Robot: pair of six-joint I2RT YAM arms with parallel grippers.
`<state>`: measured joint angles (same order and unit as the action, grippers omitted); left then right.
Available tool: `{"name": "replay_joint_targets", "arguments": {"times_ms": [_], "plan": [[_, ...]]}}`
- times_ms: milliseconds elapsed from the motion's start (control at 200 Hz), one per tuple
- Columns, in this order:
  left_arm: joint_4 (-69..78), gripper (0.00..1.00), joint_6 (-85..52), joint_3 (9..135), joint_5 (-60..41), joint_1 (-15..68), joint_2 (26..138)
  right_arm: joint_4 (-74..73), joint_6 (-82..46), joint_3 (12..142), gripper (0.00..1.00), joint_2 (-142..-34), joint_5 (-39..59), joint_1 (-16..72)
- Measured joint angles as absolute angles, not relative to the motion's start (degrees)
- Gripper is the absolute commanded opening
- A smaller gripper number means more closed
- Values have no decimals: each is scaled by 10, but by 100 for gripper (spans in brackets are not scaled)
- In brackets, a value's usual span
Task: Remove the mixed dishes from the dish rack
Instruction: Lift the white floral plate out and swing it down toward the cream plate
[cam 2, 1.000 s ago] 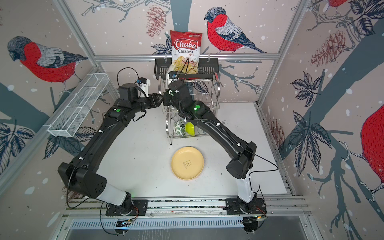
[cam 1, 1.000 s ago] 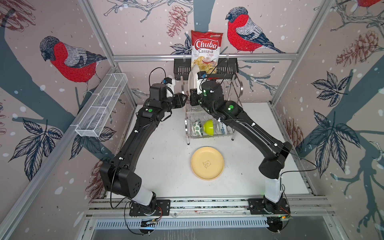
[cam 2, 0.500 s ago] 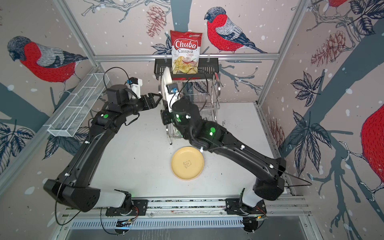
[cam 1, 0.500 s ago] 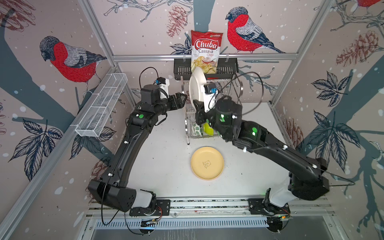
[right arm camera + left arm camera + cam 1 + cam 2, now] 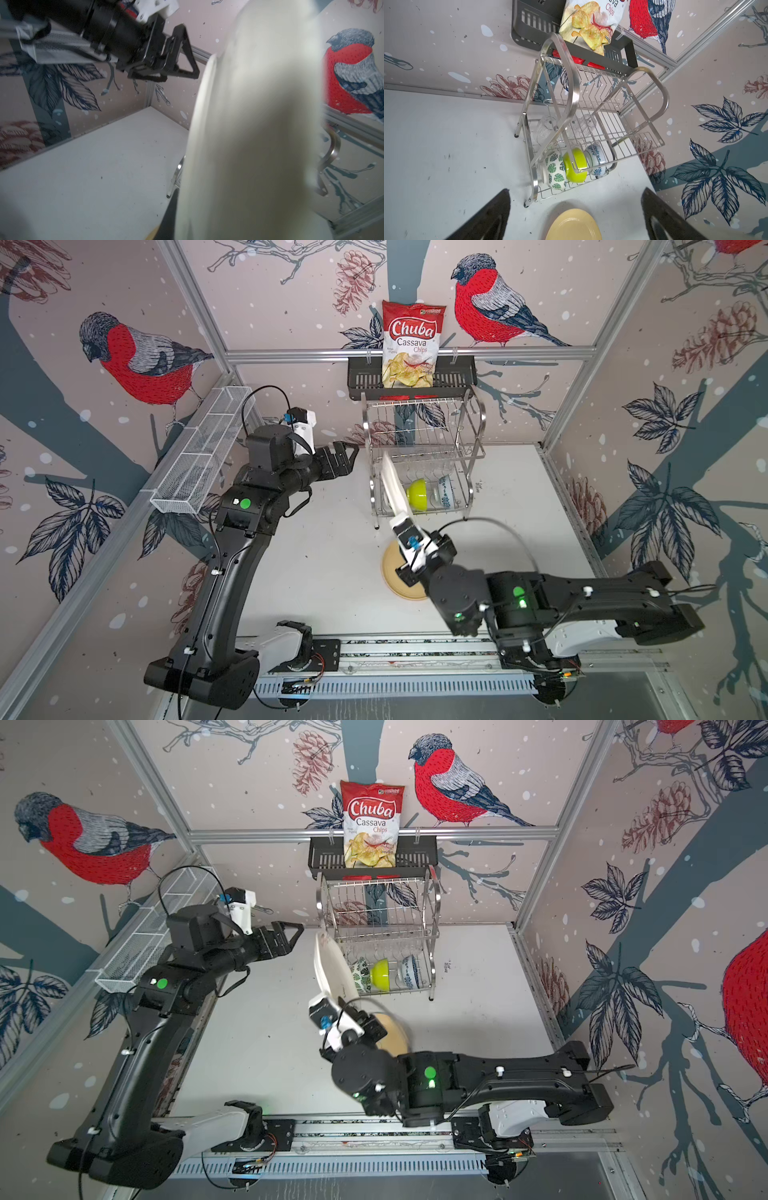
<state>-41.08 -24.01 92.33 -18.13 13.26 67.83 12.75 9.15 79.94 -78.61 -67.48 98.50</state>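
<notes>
The chrome dish rack stands at the back of the table. My right gripper is shut on the lower edge of the cream plate, which stands on edge in the air by the rack's front left corner. It hangs over the pale yellow plate lying on the table. On the lower tier sit the green-leaf bowl, the lime green bowl and the blue-patterned bowl, with clear tumblers behind them. My left gripper is open and empty, left of the rack.
A chips bag stands in a black slotted basket on the back wall above the rack. A long white mesh tray hangs on the left wall behind my left arm. The right arm stretches across the front of the table.
My right gripper has lifted the cream plate out of the rack's top tier and brought it forward. My left gripper has opened wide and drawn back to the left.
</notes>
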Motion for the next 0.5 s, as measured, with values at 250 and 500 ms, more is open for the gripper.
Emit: {"name": "replay_joint_targets", "arguments": {"times_ms": [250, 500], "plan": [[-472, 97, -234, 926, -232, 128, 648, 247, 62, 792, 0, -903, -789, 1031], [-491, 97, -225, 829, -263, 128, 600, 461, -111, 855, 0, -995, -802, 1020]]}}
